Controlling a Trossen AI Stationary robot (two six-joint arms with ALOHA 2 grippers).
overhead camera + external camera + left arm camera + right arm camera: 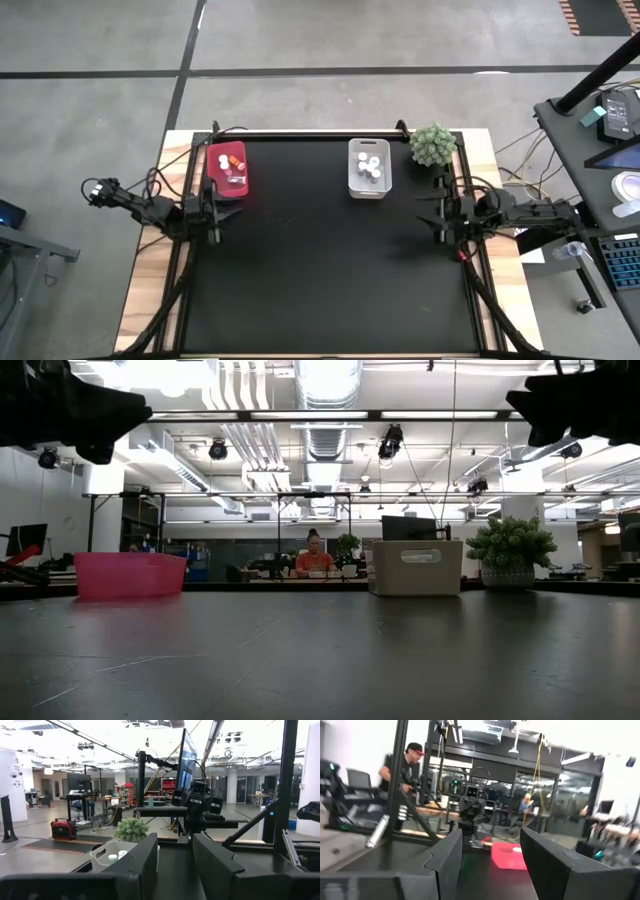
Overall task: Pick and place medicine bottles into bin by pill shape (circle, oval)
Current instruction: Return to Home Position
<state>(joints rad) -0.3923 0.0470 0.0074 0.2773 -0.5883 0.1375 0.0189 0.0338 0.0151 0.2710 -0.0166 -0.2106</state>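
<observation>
Both spread: L gripper (175, 840), R gripper (491, 835); bottles (372, 163) in 2: red bin (228, 191), white bin (368, 191).

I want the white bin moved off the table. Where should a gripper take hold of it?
Pinch the white bin at the rim of its near end wall, coming straight down: the top is open, the wall is thin and upright, and the bottles lie farther in.

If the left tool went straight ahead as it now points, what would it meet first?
Probably the right tool, facing it across the table; the white bin seems off its line.
</observation>
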